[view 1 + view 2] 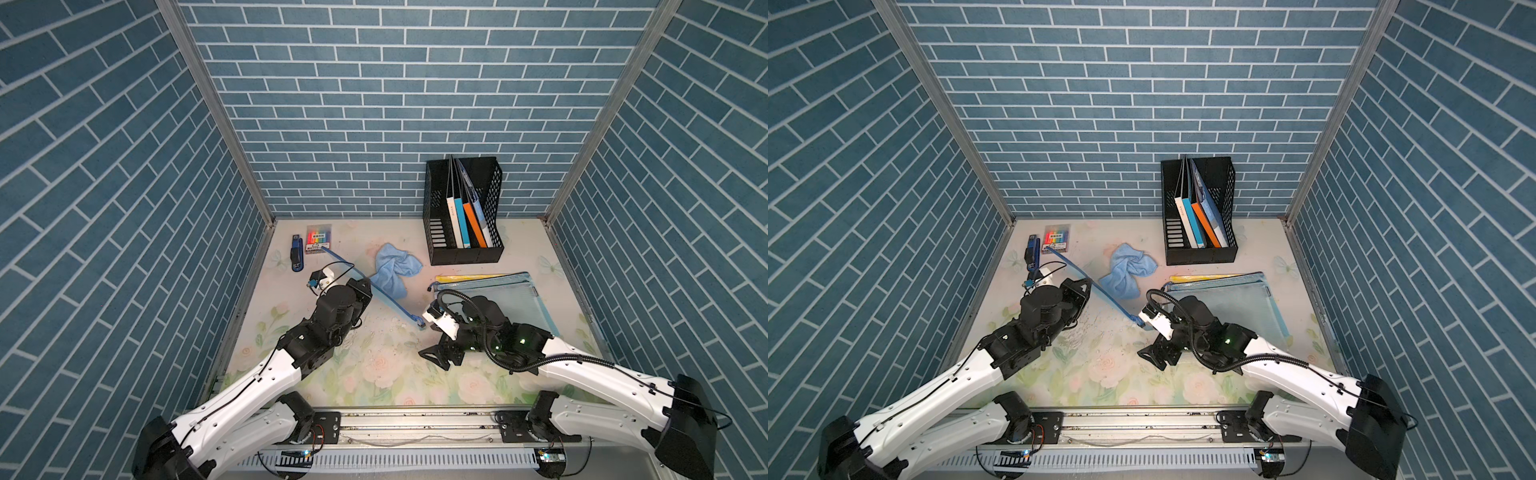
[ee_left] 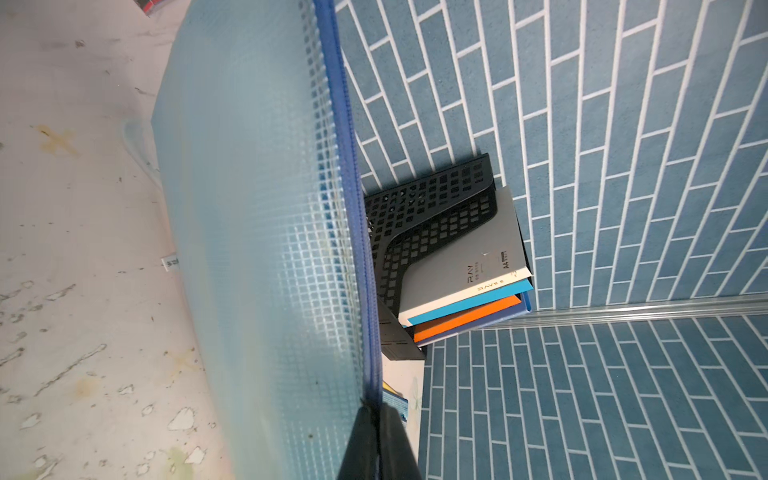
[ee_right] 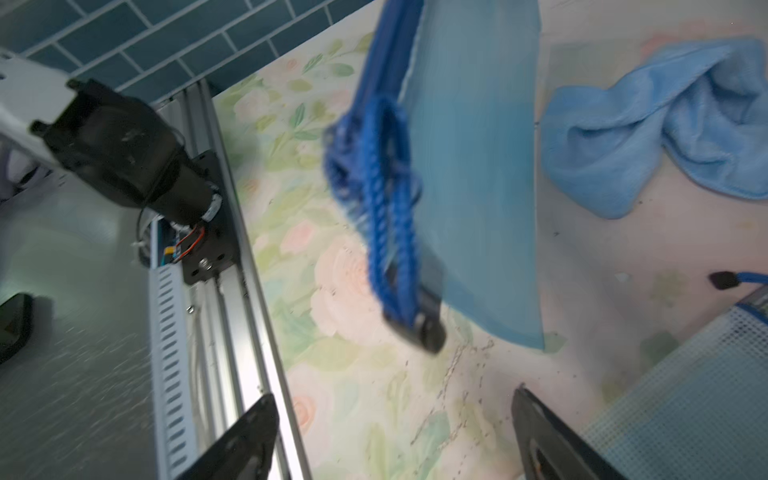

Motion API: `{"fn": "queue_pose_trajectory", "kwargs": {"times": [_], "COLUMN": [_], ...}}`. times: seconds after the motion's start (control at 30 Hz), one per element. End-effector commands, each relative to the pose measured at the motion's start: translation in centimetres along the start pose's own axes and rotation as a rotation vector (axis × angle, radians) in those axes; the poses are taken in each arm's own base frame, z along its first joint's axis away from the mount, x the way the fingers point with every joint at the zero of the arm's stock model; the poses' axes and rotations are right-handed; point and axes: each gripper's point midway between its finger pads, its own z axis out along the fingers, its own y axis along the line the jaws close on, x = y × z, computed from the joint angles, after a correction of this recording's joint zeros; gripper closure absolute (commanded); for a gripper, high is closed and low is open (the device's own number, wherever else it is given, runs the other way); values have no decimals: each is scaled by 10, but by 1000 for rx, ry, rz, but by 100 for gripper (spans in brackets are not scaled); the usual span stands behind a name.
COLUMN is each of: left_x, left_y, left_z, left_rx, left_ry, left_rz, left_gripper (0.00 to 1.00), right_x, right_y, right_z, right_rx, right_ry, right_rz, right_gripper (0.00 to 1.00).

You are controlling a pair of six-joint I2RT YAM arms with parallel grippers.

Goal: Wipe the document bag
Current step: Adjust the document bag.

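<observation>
The document bag (image 1: 374, 286), pale blue mesh with a dark blue zipper, stands on edge over the table (image 1: 374, 374) and shows as a slanted line in both top views. I cannot tell whether its lower edge touches the surface. My left gripper (image 2: 376, 413) is clamped shut on the zipper edge, holding the bag up. The blue zipper cord (image 3: 386, 208) dangles just in front of my right gripper (image 3: 391, 395), whose jaws stand wide apart with nothing between them. The light blue cloth (image 1: 395, 268) lies crumpled on the table just beyond the bag, untouched. I judge this to be the holding step, before any wiping. Next, my right gripper should reach the near zipper end of the bag and close on it.
</observation>
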Motion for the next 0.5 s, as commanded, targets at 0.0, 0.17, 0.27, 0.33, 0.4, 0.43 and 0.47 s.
{"fn": "queue_pose_trajectory", "kwargs": {"times": [0.0,0.17,0.27,0.33,0.4,0.43,0.47], "left_x": [-1,-3,-5,-5,-4,-3,-3], "left_y": [-23,-20,-20,-18,-18,-18,-19], "left_z": [-4,-10,-13,-14,-15,-14,-14], "left_rx": [78,89,92,89,93,96,98], "left_ry": [-1,-3,-7,-9,-1,1,5], "left_rz": [-30,-46,-44,-39,-33,-26,-15], "left_gripper": [100,100,100,100,100,100,100], "right_x": [-49,-73,-76,-79,-83,-85,-87], "right_y": [-28,-21,-22,-23,-22,-22,-23], "right_z": [6,25,27,22,18,16,15], "right_rx": [154,91,83,87,88,90,93], "right_ry": [-218,-264,-312,-363,-389,-393,-394], "right_rz": [-13,-27,15,32,36,35,34], "right_gripper": [13,27,43,53,62,69,75]}}
